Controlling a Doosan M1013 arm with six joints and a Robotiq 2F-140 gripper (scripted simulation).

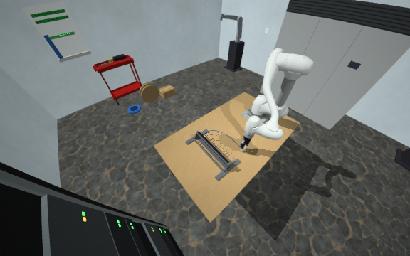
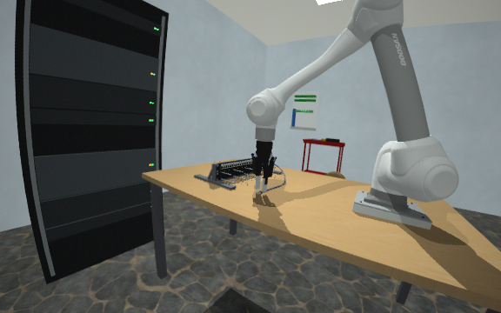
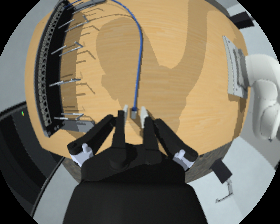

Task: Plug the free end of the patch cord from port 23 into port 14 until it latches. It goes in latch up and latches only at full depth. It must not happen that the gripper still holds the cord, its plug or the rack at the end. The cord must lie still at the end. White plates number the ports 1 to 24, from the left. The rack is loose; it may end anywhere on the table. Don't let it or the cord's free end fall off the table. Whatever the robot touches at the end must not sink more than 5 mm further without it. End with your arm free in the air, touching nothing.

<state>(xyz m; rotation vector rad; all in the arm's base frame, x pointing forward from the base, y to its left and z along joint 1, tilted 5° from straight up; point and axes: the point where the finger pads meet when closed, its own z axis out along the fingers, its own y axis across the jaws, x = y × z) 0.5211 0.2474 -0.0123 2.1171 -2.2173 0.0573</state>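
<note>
The grey patch-panel rack [image 1: 226, 167] [image 2: 216, 176] [image 3: 51, 63] stands on the wooden table [image 1: 198, 192] [image 2: 320, 209], with thin metal prongs sticking out of its front. The blue-grey patch cord [image 1: 226, 134] [image 2: 278, 183] [image 3: 140, 43] arcs from one end of the rack across the table. Its free plug [image 3: 132, 110] lies between my fingertips. My gripper [image 1: 242, 149] [image 2: 261, 188] [image 3: 134, 110] points straight down at the table in front of the rack. Its fingers stand partly apart around the plug, with a little room on either side. The port numbers are too small to read.
The arm's base plate [image 1: 248, 114] [image 2: 390, 210] [image 3: 232, 63] is bolted to the table behind the gripper. A tall black server cabinet [image 2: 94, 139] stands beyond the table's near edge. A red cart [image 1: 119, 76] stands far off on the floor.
</note>
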